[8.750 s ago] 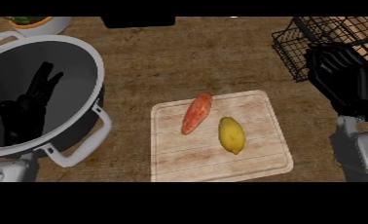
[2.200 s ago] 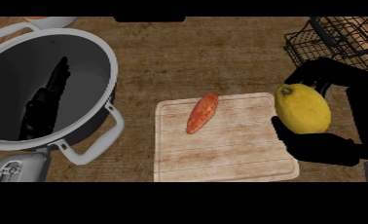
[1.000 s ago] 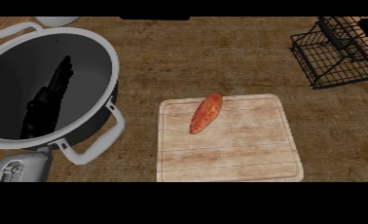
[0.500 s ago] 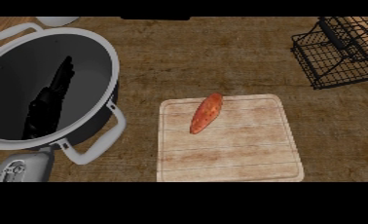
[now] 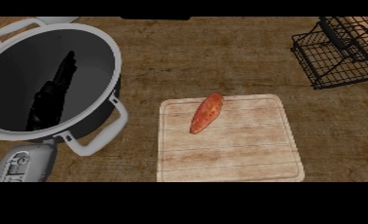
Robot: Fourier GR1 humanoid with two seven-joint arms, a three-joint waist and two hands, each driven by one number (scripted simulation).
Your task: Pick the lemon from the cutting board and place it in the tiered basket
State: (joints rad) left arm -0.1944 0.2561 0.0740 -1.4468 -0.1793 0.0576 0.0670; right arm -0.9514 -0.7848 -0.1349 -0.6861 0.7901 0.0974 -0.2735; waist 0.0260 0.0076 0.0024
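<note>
Across the wooden counter (image 5: 215,57), the biggest thing is the grey pot (image 5: 54,79) at the left, with the left hand (image 5: 50,94) showing over its dark inside, fingers straight and relaxed, holding nothing. Beside the pot, toward the middle, lies the cutting board (image 5: 237,155), and at the upper right edge stands the black wire tiered basket (image 5: 327,52), only partly in view. On the board rests one orange-red sweet potato (image 5: 207,113), lying slantwise.

No lemon shows anywhere: not on the board, and not in the part of the basket that can be seen. The right hand is out of view too, so whether it holds the lemon cannot be told.

The risk, as I judge it, lies in the placing happening unseen: the fruit could meet the basket's rim or wires and roll off onto the counter, and this view would not catch it.
</note>
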